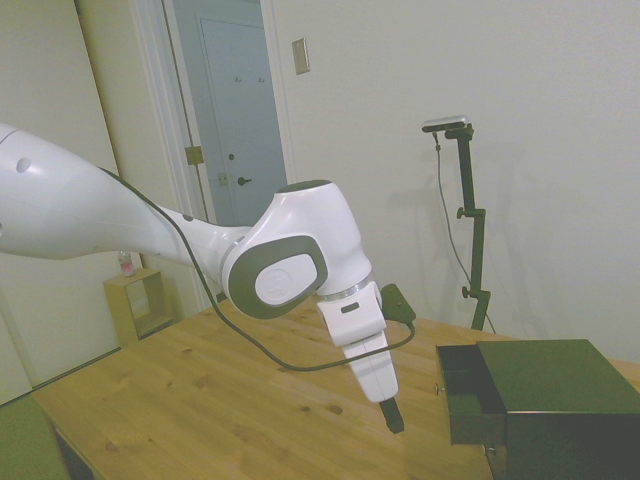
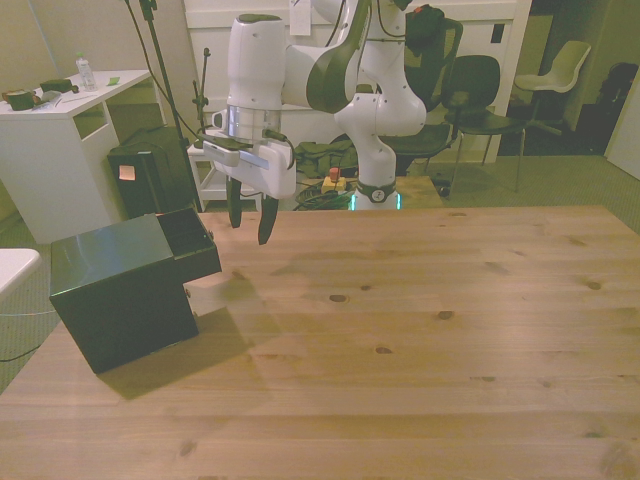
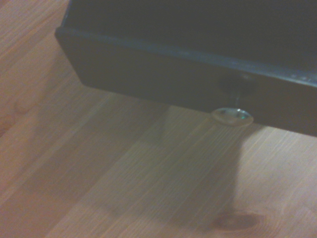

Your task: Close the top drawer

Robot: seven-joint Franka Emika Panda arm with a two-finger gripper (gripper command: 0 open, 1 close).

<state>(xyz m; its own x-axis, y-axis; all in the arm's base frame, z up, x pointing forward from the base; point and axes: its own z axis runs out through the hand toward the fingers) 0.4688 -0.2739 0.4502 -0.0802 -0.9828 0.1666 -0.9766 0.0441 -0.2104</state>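
Note:
A small dark green-black cabinet stands at the front view's left end of the wooden table. Its top drawer is pulled out, with the inside showing and a small metallic knob on its front. My gripper hangs open and holds nothing, just beside the drawer front and slightly above the knob. From the side, the gripper is a short gap away from the drawer and its knob. The wrist view shows the dark drawer front and the knob from close by, above the table.
The wooden table stretches wide toward the front view's right. A second knob shows on the cabinet below the top drawer. Off the table are a white desk and dark chairs.

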